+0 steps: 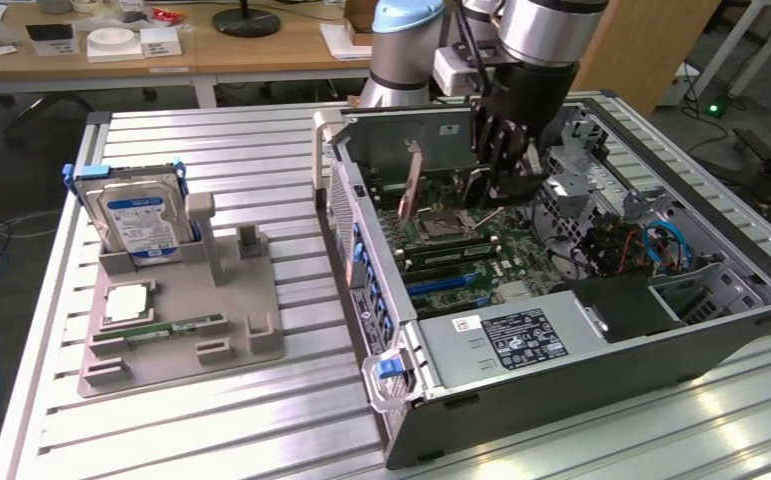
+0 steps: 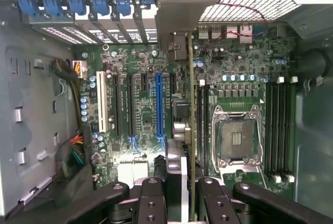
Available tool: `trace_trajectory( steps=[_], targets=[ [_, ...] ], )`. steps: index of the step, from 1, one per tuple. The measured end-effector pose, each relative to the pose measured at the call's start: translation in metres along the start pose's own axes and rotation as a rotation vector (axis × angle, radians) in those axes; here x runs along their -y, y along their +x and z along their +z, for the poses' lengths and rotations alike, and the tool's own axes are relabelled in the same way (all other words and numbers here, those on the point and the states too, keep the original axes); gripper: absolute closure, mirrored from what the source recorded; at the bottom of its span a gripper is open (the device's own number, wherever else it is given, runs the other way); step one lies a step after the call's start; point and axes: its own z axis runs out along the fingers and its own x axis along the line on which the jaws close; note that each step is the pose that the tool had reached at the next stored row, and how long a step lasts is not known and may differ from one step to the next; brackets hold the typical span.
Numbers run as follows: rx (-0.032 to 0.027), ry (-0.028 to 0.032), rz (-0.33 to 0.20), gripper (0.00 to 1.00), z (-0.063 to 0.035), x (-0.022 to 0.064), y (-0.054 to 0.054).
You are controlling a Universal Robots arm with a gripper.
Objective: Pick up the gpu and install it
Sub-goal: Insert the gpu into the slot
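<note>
Gpu [image 2: 191, 130] pinched edge-on by the gripper [image 2: 182, 195], lower middle above the motherboard [image 2: 140, 104]; looks light, stiff, fragile, best held by its edges

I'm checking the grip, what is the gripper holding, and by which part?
The gripper holds the gpu by its top edge, card upright over the motherboard.

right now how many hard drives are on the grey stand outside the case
1. The hard drive stands upright at the grey stand's far end, on the exterior view's left, outside the computer case. None looks hidden.
</note>
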Motion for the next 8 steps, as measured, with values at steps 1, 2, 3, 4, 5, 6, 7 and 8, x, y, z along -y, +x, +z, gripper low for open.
trace_trajectory(
  steps=[1, 2, 3, 4, 5, 6, 7, 8],
  targets=[
    [-0.0001, 0.0000, -0.001, 0.72, 0.0017, -0.0009, 0.000],
    [0.0000, -0.0001, -0.001, 0.72, 0.0035, -0.0017, 0.000],
    [-0.0002, -0.0005, -0.002, 0.72, 0.0054, -0.0021, 0.000],
    [-0.0001, -0.0011, -0.004, 0.72, 0.0072, -0.0021, 0.001],
    [-0.0004, -0.0020, -0.005, 0.72, 0.0088, -0.0021, 0.003],
    [-0.0003, -0.0027, -0.006, 0.72, 0.0106, -0.0021, 0.006],
    [-0.0002, -0.0033, -0.006, 0.72, 0.0124, -0.0020, 0.008],
    [0.0001, -0.0034, -0.007, 0.72, 0.0143, -0.0020, 0.009]
  ],
)
